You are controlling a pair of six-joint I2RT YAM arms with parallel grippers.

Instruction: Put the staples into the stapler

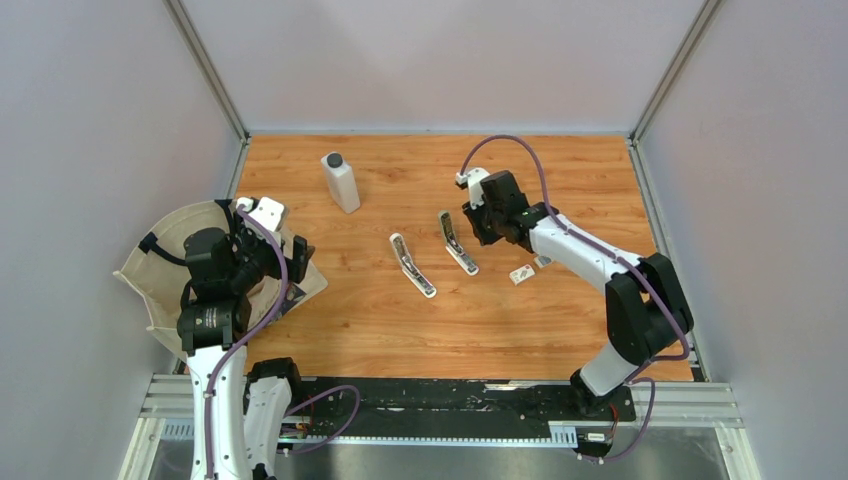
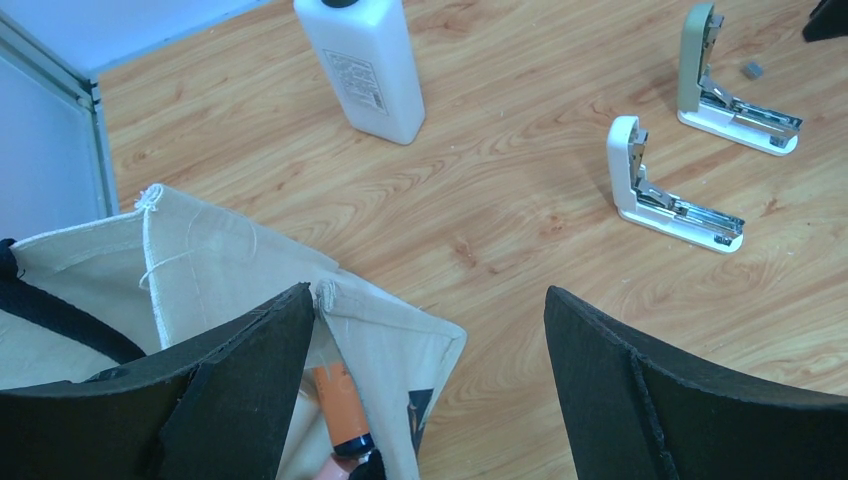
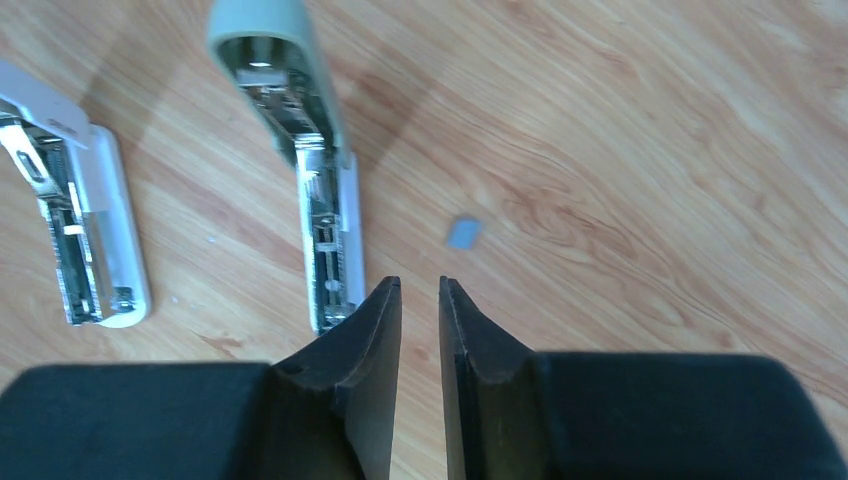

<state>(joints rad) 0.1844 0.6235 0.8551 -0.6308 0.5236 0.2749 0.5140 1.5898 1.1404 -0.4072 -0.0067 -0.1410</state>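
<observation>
At the left edge of the worktop, the left pincer hangs over a canvas bag, its jaws spread wide with nothing between them, well apart from anything the task needs. Right of it and farther back stands a white bottle. Near the middle lie two staplers, both swung open: the white stapler, then the grey-green stapler, each with its long axis running from far-left to near-right. A small grey chip just right of the grey-green one is a strip of staples. By that stapler's far end hovers the right pincer, its fingers drawn almost together with only a slit between, gripping nothing. Last comes a tiny white box with a pale piece just beside it. They lie to the near right of that pincer, close by its own forearm, and the box slants near-left to far-right. The right arm is much the nearer. I judge it need only spread its jaws and go down to the small grey staple strip just below it.
</observation>
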